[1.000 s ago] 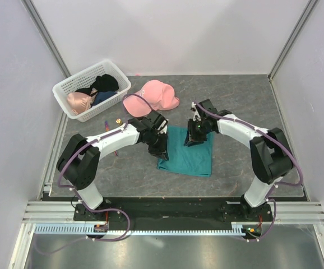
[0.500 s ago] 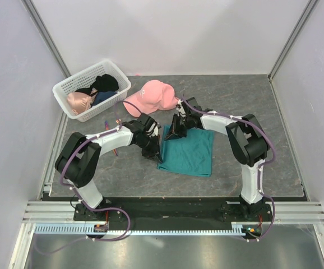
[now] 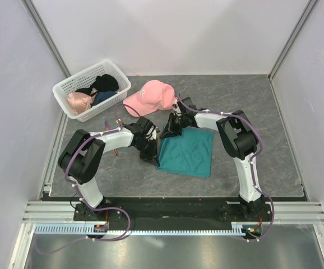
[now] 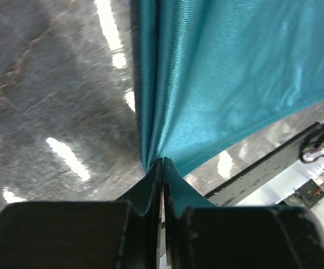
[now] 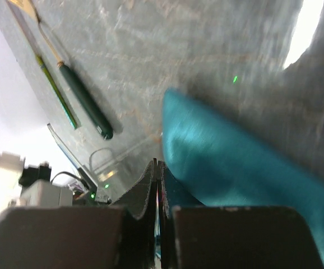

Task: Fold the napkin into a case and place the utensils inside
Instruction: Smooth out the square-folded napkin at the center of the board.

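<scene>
Vs a sec ago, the right arm has swung left along the far edge of the napkin and the left arm has slid a bit left and toward me.

Top view: right gripper [image 3: 169,132] now sits at the far-left corner of the napkin [image 3: 189,152], and left gripper [image 3: 152,157] is at its near-left corner. The cloth lies flat on the table [image 3: 251,112] as a broad four-sided sheet, approx mid-table, nothing like a narrow case yet. The fork [image 3: 119,120] and the thin piece [image 3: 106,121] lie on the table left of the cloth, partly hidden by my left arm, near the basket [image 3: 61,88]. The cap [image 3: 149,96] is just beyond the cloth. So by my read it's early: fold barely begun, strip still to be made, both utensils still to go in.

Left wrist: left gripper [image 4: 162,161] is pinched tight on the napkin [image 4: 235,67] at a corner, w/ pleats fanning out from the tips. Cloth is plain, no tag or print.

Right wrist: right gripper [image 5: 158,167] is also closed down, w/ the napkin [image 5: 235,168] edge caught between the tips. Beyond it are the fork [image 5: 83,101], dark handle, and the thin piece [image 5: 52,84] side by side on bare table, well apart from the cloth.

Writing: none I can read anywhere. Any mark on the cap is too small to tell.
</scene>
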Robot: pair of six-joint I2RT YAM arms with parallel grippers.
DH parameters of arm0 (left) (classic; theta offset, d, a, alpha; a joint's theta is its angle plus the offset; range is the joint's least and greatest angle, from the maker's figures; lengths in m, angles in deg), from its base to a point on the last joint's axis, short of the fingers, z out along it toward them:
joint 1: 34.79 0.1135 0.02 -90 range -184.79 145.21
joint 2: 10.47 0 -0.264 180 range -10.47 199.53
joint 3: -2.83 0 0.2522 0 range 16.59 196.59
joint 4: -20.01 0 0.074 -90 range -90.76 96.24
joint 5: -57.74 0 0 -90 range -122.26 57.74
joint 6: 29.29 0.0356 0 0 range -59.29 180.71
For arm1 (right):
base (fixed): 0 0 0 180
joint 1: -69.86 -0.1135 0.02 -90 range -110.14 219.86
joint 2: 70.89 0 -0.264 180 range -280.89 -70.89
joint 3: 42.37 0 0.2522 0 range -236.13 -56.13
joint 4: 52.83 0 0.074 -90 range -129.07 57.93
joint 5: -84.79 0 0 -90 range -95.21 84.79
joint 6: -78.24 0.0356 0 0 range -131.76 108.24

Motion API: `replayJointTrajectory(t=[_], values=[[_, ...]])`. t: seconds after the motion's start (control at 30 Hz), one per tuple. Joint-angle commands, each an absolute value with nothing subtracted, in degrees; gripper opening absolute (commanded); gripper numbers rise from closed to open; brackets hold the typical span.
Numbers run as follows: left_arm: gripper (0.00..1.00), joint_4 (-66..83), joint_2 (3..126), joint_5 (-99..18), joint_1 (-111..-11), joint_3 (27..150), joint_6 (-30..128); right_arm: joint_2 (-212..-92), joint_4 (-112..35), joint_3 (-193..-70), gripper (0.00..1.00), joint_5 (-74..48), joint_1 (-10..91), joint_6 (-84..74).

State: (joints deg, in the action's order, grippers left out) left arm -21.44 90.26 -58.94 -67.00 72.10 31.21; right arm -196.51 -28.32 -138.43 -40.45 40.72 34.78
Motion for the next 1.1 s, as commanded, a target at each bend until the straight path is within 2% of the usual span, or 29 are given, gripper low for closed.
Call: replayJointTrajectory(t=[0.0,0.13,0.2,0.23,0.33,0.43,0.6,0.8,0.83,1.07], values=[[0.07,-20.7,89.8,-56.9,-66.8,70.5,35.2,-199.0,-29.8,-142.2,0.02,-41.5,40.9,35.0],[0.08,-21.1,87.8,-58.1,-66.8,70.1,36.6,-197.2,-24.8,-144.9,0.08,-41.2,41.0,33.0],[0.12,-21.3,86.1,-59.1,-66.8,70.5,36.7,-193.2,-21.9,-145.0,0.18,-40.1,41.4,32.4],[0.17,-21.9,84.6,-60.5,-66.8,71.3,36.4,-185.1,-19.3,-142.0,0.34,-37.2,42.2,31.9],[0.21,-22.8,83.7,-61.2,-66.8,73.0,36.2,-177.3,-14.1,-137.4,0.44,-34.8,43.2,31.1],[0.25,-23.3,84.7,-62.6,-66.8,73.6,36.2,-169.9,-7.4,-130.4,0.48,-31.5,44.6,31.1],[0.27,-23.0,86.6,-61.1,-66.8,71.0,37.0,-156.8,-0.8,-116.4,0.49,-25.0,46.8,32.9],[0.27,-20.4,85.8,-62.0,-67.0,65.6,36.4,-146.6,2.0,-103.4,0.39,-24.7,47.1,37.2],[0.27,-20.0,85.0,-62.3,-67.1,65.0,36.1,-144.8,2.5,-102.3,0.36,-23.9,47.1,37.5],[0.26,-17.9,82.4,-64.2,-68.6,60.9,32.0,-140.1,6.7,-97.4,0.34,-19.8,47.5,38.7]])
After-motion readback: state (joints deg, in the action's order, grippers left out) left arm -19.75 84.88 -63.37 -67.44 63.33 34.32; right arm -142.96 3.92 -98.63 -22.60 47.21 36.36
